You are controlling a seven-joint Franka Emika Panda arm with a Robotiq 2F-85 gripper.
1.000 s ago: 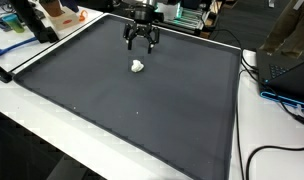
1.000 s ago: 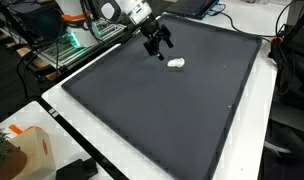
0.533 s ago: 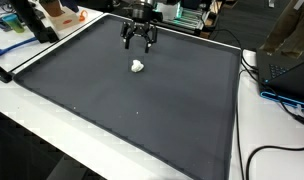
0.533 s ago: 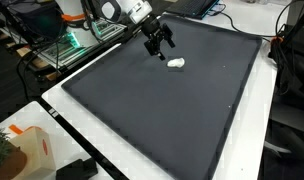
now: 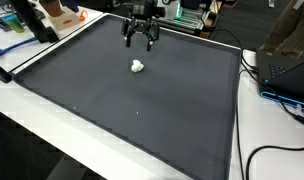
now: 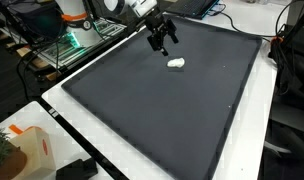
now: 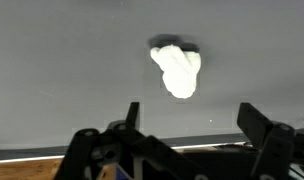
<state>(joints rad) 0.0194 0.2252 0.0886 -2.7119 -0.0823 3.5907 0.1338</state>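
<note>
The end effector point(image 5: 141, 42) has risen from the white lump point(image 5: 138, 67).

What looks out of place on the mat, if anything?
Only a small white crumpled lump lies alone on the dark mat, clear of the open gripper hovering nearby. No spill or damage shows.

The mat point(image 5: 132, 110) is plain dark grey, unpatterned, with a thin pale edge. The small crumpled lump point(image 5: 138, 66) on it is white, with soft grey shading in its folds in the wrist view. The gripper point(image 5: 141, 43) is black. The table point(image 5: 32, 135) is white. At the upper left of an exterior view are an orange object point(image 5: 60, 14) and a blue tool point(image 5: 10, 45). At the lower right run black cables point(image 5: 282, 150).
</note>
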